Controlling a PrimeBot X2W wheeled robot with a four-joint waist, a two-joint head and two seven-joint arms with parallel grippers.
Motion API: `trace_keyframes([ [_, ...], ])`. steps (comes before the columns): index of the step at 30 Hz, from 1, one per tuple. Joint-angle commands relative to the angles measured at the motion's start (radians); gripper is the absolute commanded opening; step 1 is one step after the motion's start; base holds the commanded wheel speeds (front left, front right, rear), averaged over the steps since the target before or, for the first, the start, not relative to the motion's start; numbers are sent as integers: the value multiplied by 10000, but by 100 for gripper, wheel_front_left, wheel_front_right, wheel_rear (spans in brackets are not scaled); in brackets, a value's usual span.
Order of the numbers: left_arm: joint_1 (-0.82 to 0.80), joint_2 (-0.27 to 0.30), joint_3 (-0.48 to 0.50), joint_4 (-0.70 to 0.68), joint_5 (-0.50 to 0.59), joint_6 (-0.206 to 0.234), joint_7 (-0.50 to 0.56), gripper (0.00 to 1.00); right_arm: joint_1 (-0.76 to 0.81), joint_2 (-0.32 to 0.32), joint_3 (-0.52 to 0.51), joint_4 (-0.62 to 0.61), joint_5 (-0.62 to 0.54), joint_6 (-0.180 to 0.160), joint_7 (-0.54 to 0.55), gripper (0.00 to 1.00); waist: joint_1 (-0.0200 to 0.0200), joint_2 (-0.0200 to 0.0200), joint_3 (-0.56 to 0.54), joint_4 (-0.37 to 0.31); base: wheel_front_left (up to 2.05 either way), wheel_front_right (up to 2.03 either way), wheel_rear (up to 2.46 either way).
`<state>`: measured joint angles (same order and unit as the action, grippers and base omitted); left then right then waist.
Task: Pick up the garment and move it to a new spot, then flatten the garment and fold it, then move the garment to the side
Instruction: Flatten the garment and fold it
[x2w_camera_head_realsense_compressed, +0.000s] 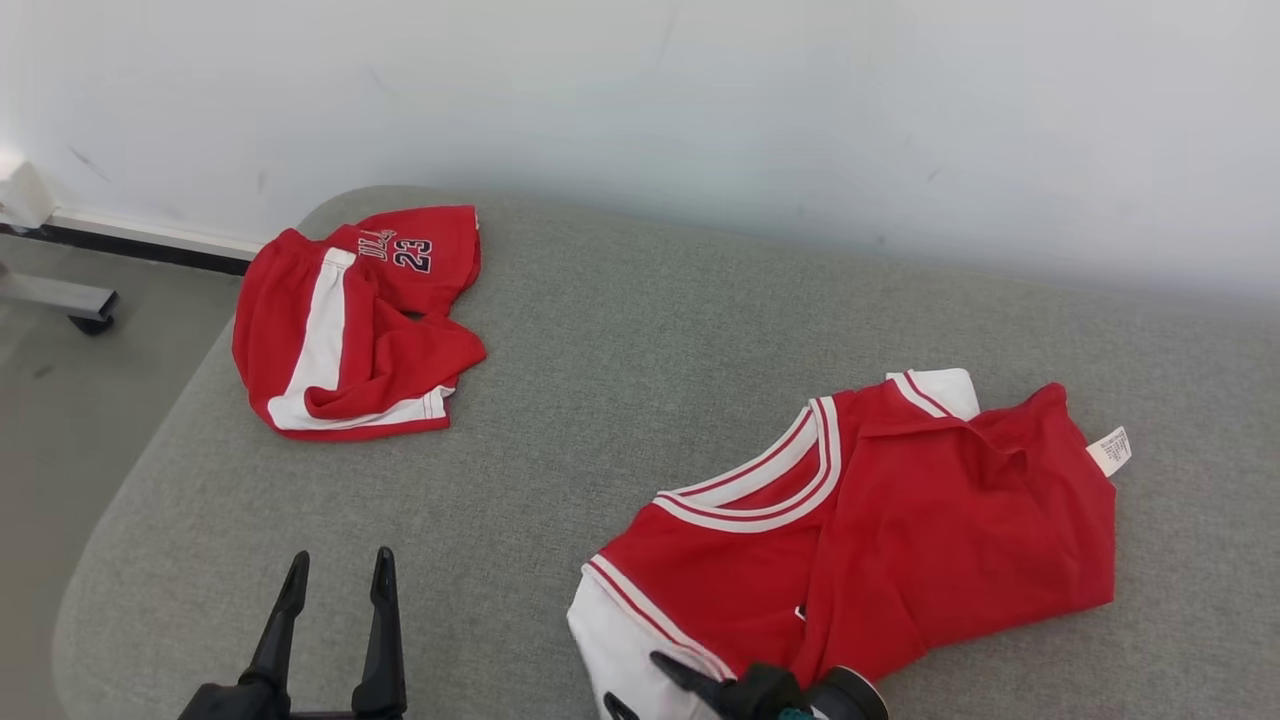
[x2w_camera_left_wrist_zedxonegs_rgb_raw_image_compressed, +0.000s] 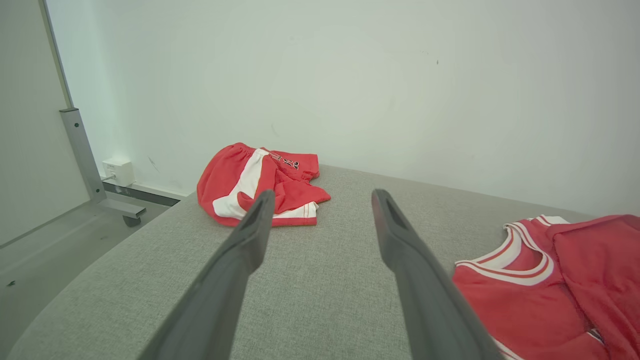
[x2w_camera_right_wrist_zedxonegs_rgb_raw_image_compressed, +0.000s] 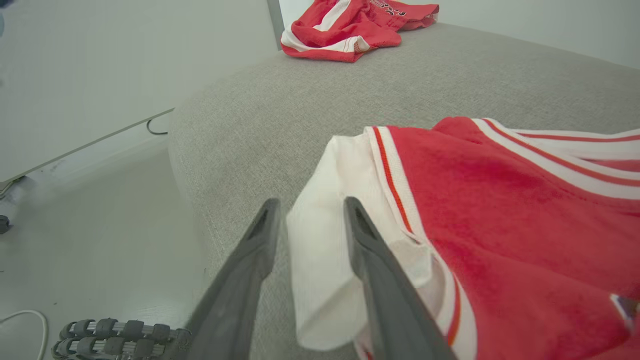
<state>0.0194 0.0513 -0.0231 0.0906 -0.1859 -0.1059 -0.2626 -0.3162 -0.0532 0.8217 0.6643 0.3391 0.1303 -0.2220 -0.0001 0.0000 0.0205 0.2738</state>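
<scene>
At five o'clock on the grey pad (x2w_camera_head_realsense_compressed: 620, 350), red jersey (x2w_camera_head_realsense_compressed: 900, 520) rumpled, one half lapped over. Right gripper (x2w_camera_right_wrist_zedxonegs_rgb_raw_image_compressed: 311, 205) part-open astride its white sleeve (x2w_camera_right_wrist_zedxonegs_rgb_raw_image_compressed: 320, 270) — no pinch evident. Left gripper (x2w_camera_head_realsense_compressed: 340, 560) wide, empty, at seven. Probably flattening stage; next — regrip sleeve, draw outward.

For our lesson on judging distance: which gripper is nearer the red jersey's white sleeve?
Right. The right gripper has its fingers either side of the white sleeve at the jersey's near corner. The left gripper hovers open above the bare grey surface, off to the jersey's left, apart from it.
</scene>
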Motion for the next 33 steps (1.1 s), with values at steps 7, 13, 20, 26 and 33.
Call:
trace_keyframes([
  [7,154,-12,169,-20,-4,-23,-34,100,-431,34,-551,-277,632,10,-392,100,1,0,-167,-378,0,0,0],
  [13,226,-12,421,-150,78,-18,-34,100,-680,-591,-2076,-741,312,10,-435,100,1,0,-259,-678,0,0,0],
  [20,206,-12,530,-186,147,-59,-34,100,-1325,-1789,-3435,-717,-298,10,-237,100,1,0,-239,-713,0,0,0],
  [26,68,-11,431,-191,27,-71,-34,100,-2190,-2547,-3790,-162,-749,10,628,100,1,0,-28,-450,0,0,0],
  [33,21,-12,352,-226,-106,-5,-34,100,-2652,-2953,-3695,734,-848,10,1296,100,1,0,186,-59,0,0,0],
])
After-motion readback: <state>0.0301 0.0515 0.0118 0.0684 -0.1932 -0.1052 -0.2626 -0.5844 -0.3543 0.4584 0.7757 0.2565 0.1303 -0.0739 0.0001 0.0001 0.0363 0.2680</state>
